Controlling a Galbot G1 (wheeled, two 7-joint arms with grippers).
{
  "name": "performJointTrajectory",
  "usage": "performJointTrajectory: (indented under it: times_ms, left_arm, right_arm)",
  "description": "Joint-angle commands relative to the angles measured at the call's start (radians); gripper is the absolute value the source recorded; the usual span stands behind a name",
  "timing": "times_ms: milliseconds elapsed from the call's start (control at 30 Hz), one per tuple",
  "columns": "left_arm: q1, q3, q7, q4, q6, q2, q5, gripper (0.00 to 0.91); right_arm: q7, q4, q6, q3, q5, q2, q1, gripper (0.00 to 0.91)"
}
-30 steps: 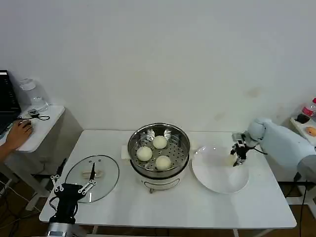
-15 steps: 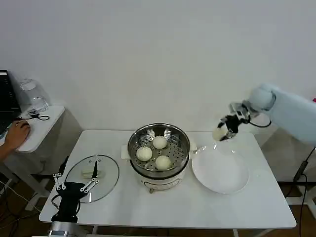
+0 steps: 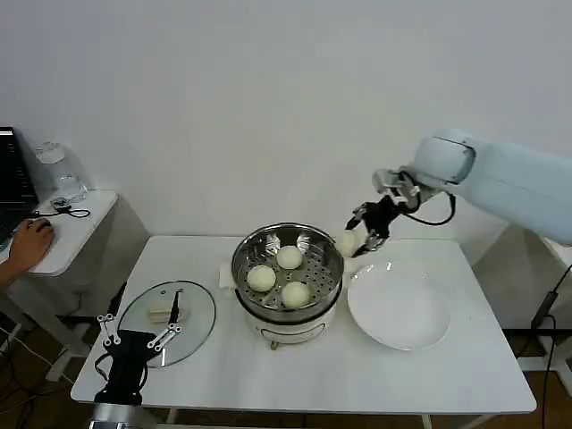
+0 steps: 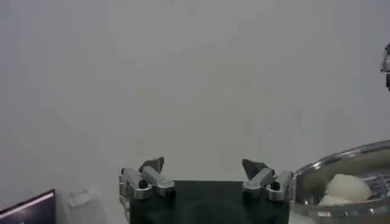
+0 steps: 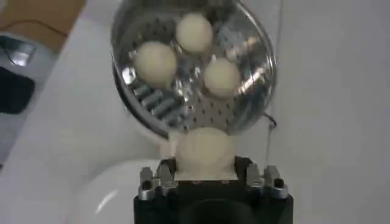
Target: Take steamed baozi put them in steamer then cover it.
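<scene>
You'll find no readable writing. Your right gripper [image 3: 355,241], arm reaching in, fingers clamped on a baozi [image 5: 204,150], hovers beside the steamer [image 3: 288,268] rim. Your left gripper [image 3: 136,343], fingers apart, waits near the cover [image 3: 167,320].

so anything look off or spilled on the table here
Nothing stands out. Three baozi sit in the steamer, the right tool holds the fourth beside its rim, the cover lies flat by the left tool, and the plate is bare.

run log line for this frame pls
right gripper: holds fourth baozi by steamer rim | three baozi on tray | plate bare | left gripper open by cover
</scene>
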State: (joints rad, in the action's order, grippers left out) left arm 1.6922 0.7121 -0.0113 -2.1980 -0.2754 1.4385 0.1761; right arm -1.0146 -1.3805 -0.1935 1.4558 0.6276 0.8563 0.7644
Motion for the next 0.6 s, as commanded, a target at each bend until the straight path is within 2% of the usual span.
performJointTrajectory:
  times_ms: [33, 267, 600]
  left_arm:
    - [0.002, 0.003, -0.001, 0.004, -0.004, 0.001, -0.005, 0.907]
    - [0.001, 0.010, -0.002, 0.009, -0.009, -0.001, -0.019, 0.907]
    - [-0.002, 0.038, -0.003, 0.021, -0.011, -0.009, -0.045, 0.907]
  right_arm:
    - [0.018, -0.019, -0.048, 0.083, 0.085, 0.116, 0.041, 0.645]
    - [0.026, 0.090, -0.051, 0.087, 0.042, 0.223, -0.019, 0.645]
    - [0.017, 0.164, -0.042, 0.109, -0.002, 0.294, -0.056, 0.645]
